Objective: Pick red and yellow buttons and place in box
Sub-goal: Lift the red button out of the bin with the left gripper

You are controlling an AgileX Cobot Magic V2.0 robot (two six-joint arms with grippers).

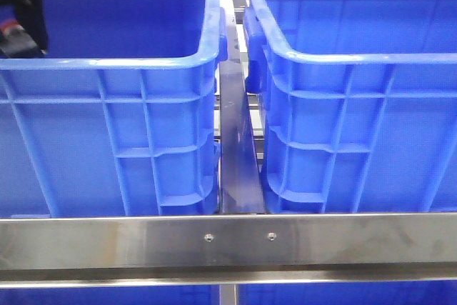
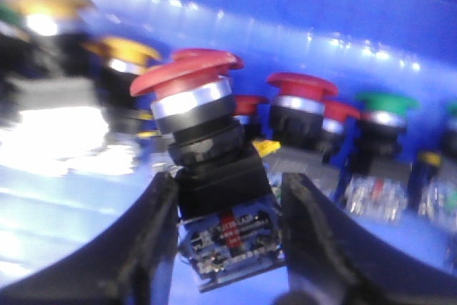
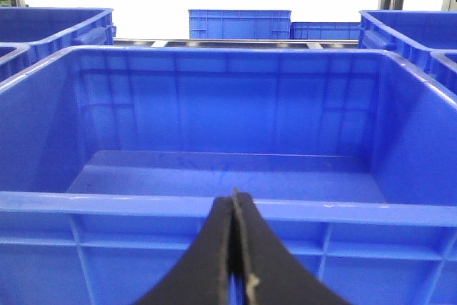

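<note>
Blue plastic crates fill the space ahead, two of them side by side behind a steel rail [image 1: 228,244] that crosses at six o'clock. Between the left crate [image 1: 114,141] and the right crate [image 1: 357,133] runs a narrow gap with a dark metal strip [image 1: 237,148]. At about ten o'clock the left arm [image 1: 28,5] dips into the left crate, only its black bulk showing. Down inside that crate, the left gripper [image 2: 228,241] has its two black fingers [image 2: 143,248] spread around the square black body of a red button [image 2: 196,101], which stands tilted with its domed cap uppermost; whether the fingers press the body or merely flank it I cannot tell through the blur. Behind it stands a crowd of other buttons along the blue wall: more red ones [image 2: 300,91], yellow buttons [image 2: 125,51] and a green one [image 2: 385,101]. The right gripper [image 3: 235,248] has its fingers pressed together with nothing between them, poised just outside the near rim of an open blue box [image 3: 228,205].
</note>
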